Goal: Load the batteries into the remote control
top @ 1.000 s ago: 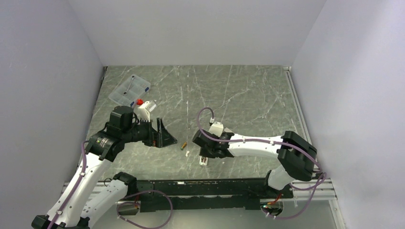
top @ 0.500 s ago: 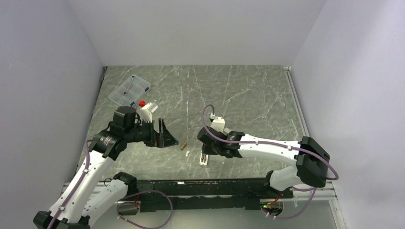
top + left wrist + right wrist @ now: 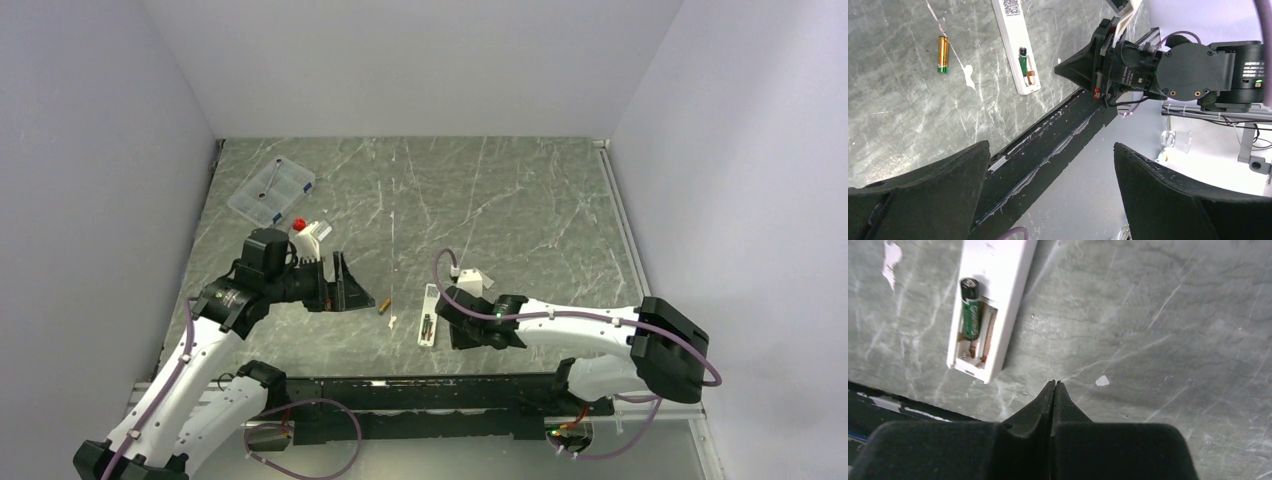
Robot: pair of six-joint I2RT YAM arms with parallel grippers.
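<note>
remote control (image 3: 998, 290) lay back-up on table (image 3: 1173, 340), green battery (image 3: 969, 310) tilted in it, not yet seated | copper battery (image 3: 942, 54) loose just left: probably light, slick, apt to roll; pinch mid-barrel | left gripper (image 3: 1050, 150) spread wide, empty | right gripper (image 3: 1054, 385) pressed together, empty

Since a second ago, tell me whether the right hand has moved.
Yes. In the top view the right hand slid rightward off the remote control, which lay still.
</note>
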